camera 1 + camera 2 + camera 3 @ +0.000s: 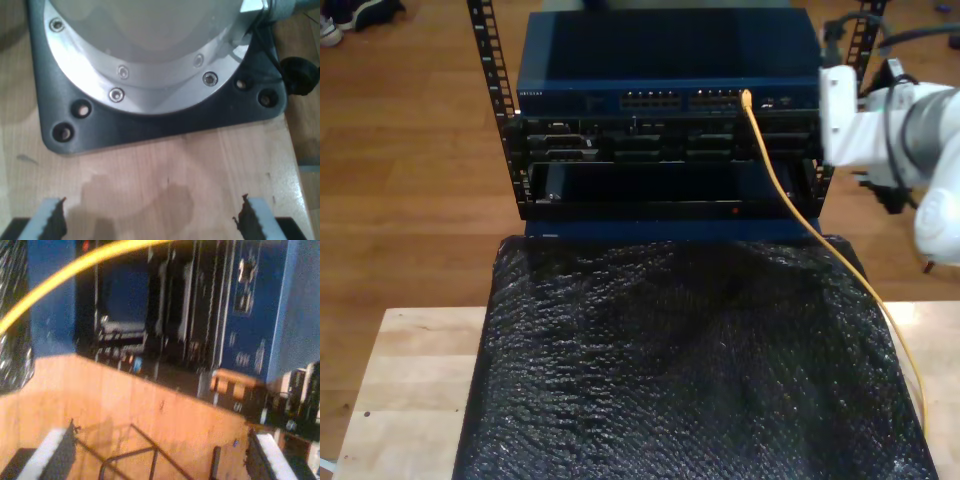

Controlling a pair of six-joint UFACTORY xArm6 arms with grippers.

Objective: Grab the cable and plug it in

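Both grippers empty: my first gripper (150, 220) spread wide over bare tabletop (165, 170); my second gripper (162, 455) wide. Cable (790, 195) plugged into blue switch (665, 60).

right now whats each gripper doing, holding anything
My first gripper: open, holding nothing.
My second gripper: open, holding nothing.
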